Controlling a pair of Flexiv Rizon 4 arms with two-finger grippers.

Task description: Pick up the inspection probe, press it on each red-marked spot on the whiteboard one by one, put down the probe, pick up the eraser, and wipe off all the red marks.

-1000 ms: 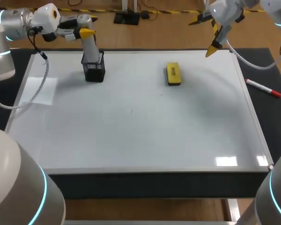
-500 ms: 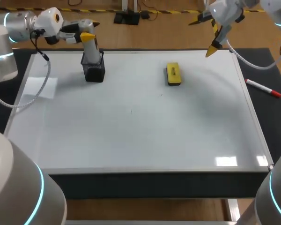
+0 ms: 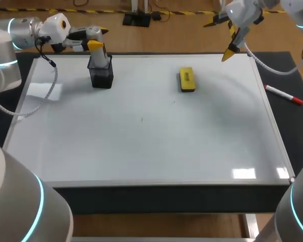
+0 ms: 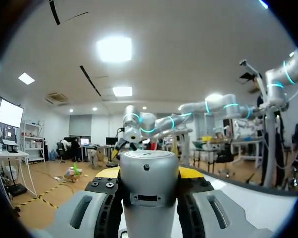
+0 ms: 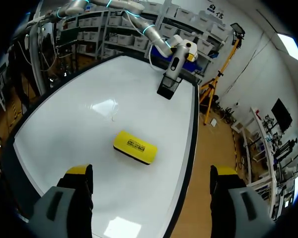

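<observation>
The silver inspection probe stands with its lower end in a black holder at the whiteboard's far left. My left gripper is shut on the probe's upper part. In the left wrist view the probe fills the gap between the left gripper's yellow-tipped fingers. The yellow eraser lies flat at the far middle of the board. My right gripper hangs open above the far right corner. From the right wrist view, the eraser lies ahead of the right gripper. I see no red spots on the board.
A red-capped marker lies on the dark table to the right of the whiteboard. The holder stands near the board's far edge. Two tiny dark specks mark the board's middle.
My left wrist has swung round and its gripper has sunk a little toward the holder, still closed on the probe. The right arm and the eraser have stayed put.
</observation>
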